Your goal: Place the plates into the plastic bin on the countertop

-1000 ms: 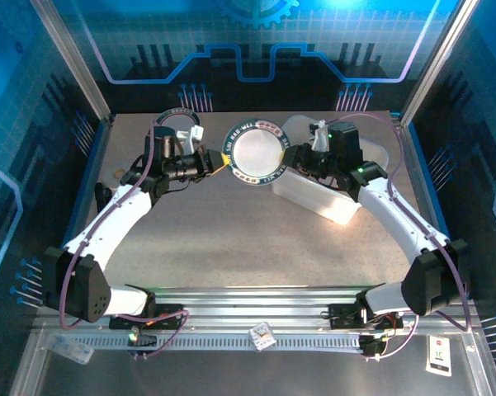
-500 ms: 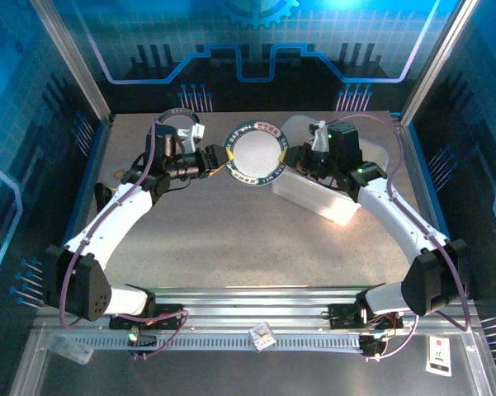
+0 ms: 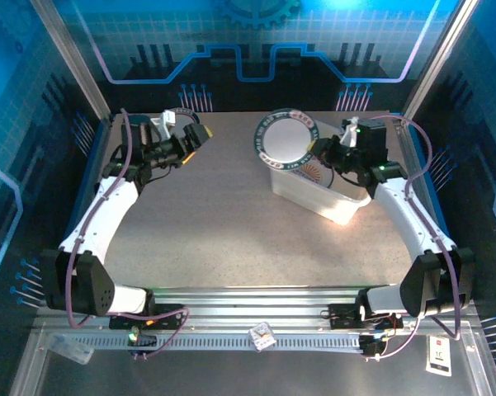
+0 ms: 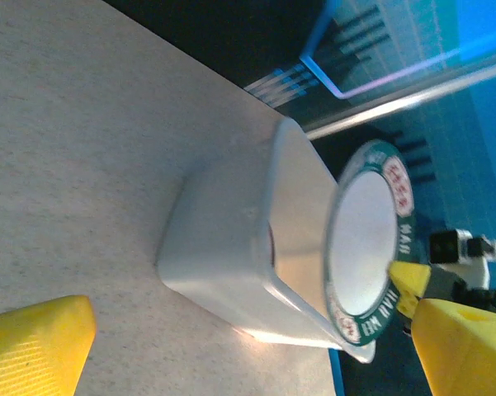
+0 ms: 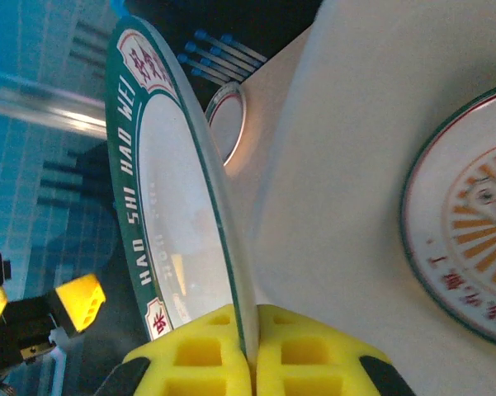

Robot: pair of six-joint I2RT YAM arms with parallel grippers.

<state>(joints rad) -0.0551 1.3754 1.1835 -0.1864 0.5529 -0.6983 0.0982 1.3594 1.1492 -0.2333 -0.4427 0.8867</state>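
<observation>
The right fingers (image 5: 231, 351) clamp the rim of a green-rimmed plate (image 3: 286, 140), tilted over the plastic bin (image 3: 330, 206). The left fingers (image 4: 41, 351) gape wide, empty, above the table (image 3: 214, 223).

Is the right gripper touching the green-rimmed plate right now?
Touching. In the right wrist view, the right gripper is closed on the edge of the green-rimmed plate. Its yellow fingers press against both faces of the rim with no gap.

Glossy plate (image 5: 173, 223), smooth transl. plastic bin (image 4: 223, 247), matt speckled countertop (image 3: 231, 223).
</observation>
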